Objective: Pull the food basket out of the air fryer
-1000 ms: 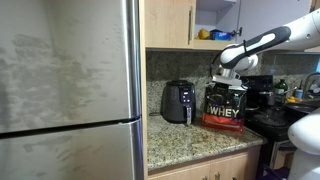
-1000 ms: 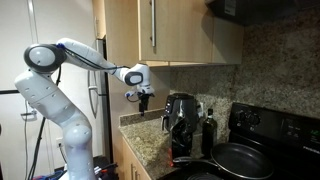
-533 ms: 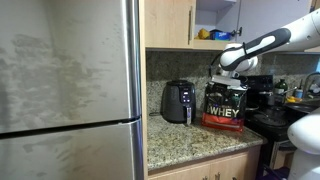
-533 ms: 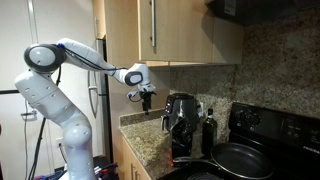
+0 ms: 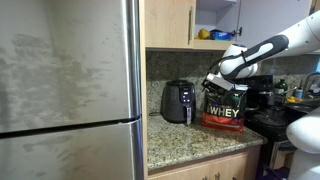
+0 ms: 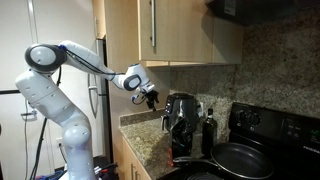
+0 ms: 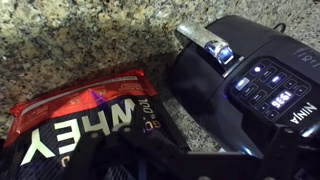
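The pincer (image 6: 153, 99) hangs in the air above the speckled stone bench (image 5: 190, 140), near the air fryer (image 5: 178, 102) but touching nothing; its jaws stand fully open. The food basket (image 5: 181, 112) sits fully seated in the fryer's lower front, its handle (image 7: 205, 42) sticking out, just beside the black-and-red WHEY bag (image 5: 224, 106).

Dim, soft indoor light (low-resolution)
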Robot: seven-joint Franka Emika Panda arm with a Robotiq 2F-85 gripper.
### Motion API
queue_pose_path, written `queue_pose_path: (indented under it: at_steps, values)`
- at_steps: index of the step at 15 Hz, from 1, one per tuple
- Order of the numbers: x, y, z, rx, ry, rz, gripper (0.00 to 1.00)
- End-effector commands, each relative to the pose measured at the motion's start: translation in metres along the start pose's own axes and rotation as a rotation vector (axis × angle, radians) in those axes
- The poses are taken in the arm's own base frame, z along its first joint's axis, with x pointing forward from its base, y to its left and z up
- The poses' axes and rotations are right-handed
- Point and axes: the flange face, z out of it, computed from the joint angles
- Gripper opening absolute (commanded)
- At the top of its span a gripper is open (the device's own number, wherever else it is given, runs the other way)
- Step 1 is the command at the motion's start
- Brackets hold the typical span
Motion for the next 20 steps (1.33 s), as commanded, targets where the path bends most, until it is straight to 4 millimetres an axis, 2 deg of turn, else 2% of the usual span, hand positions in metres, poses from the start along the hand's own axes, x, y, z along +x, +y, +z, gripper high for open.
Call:
queue_pose_path:
  at_steps: [1, 5, 10, 12, 17, 20]
  values:
    - [0.0, 0.0, 0.0, 0.002, 0.001, 0.001, 1.0]
    - [0.0, 0.0, 0.0, 0.004, 0.002, 0.002, 1.0]
    - [-0.007, 0.011, 0.002, -0.133, -0.113, -0.139, 1.0]
    - [-0.008, 0.011, 0.001, -0.127, -0.135, -0.181, 1.0]
    - [-0.004, 0.006, -0.001, -0.072, -0.072, -0.22, 1.0]
    - [0.006, -0.002, -0.007, 0.002, 0.061, -0.281, 1.0]
